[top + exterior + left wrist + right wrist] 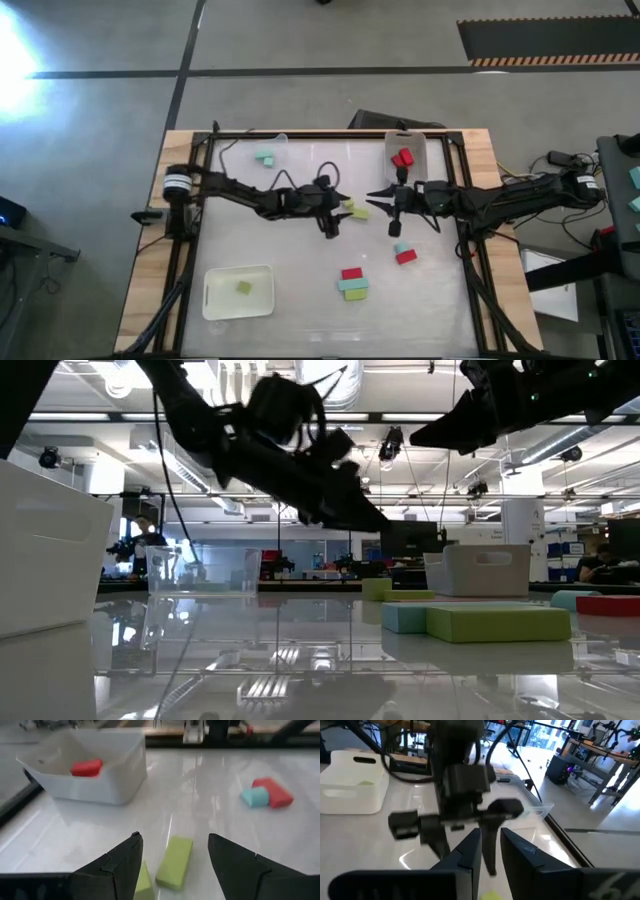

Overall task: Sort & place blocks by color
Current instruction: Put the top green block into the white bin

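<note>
Our left gripper hangs with its jaws spread over a yellow-green block lying flat on the desk, placed to straddle it for a grasp. Facing it nearby, our right gripper is closed on nothing. Beyond, a red block sits in the white tray.

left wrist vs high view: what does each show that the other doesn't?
Left wrist only: the open left gripper seen close, its fingers either side of a yellow-green block, with a second one beside it.

High only: both arms, the right gripper shut at the table's middle, the near-left tray with one yellow-green block, a teal block at the far left, and a red, teal and green cluster near the front.

Both: the far tray holding red, and the teal-and-red pair.
</note>
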Tool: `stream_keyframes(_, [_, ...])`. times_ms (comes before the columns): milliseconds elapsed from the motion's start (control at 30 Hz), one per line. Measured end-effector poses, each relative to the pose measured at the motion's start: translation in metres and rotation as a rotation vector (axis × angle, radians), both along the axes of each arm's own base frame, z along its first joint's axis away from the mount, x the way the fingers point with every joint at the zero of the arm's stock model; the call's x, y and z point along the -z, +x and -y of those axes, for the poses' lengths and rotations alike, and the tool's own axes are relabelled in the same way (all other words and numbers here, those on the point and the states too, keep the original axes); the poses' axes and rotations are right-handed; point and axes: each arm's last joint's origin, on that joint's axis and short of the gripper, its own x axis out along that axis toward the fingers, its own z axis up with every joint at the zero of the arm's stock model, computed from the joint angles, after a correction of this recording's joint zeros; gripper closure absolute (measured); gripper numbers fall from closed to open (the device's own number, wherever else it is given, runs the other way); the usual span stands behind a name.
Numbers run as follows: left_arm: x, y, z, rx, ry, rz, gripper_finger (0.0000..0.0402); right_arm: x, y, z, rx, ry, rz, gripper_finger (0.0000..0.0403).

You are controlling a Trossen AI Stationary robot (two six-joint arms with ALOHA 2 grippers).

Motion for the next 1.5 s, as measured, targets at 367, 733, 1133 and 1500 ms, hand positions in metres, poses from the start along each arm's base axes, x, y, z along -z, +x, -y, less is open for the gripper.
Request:
stream_keyframes(367, [0.037, 0.017, -0.014, -0.103, -0.025, -0.103, 0.0192, 0.005, -0.001, 0.0, 0.003, 0.017, -0.015, 0.0339])
stream_keyframes(733, [0.047, 0.017, -0.021, -0.163, -0.007, -0.124, 0.0192, 0.007, -0.001, 0.0, 0.005, 0.024, -0.02, 0.0339])
stream_keyframes(1133, [0.05, 0.014, -0.023, -0.171, -0.005, -0.139, 0.0226, 0.007, -0.001, 0.0, 0.006, 0.027, -0.019, 0.0341])
stream_keyframes(1500, [0.049, 0.013, -0.023, -0.17, -0.004, -0.14, 0.0291, 0.007, -0.001, 0.0, 0.009, 0.027, -0.019, 0.0344])
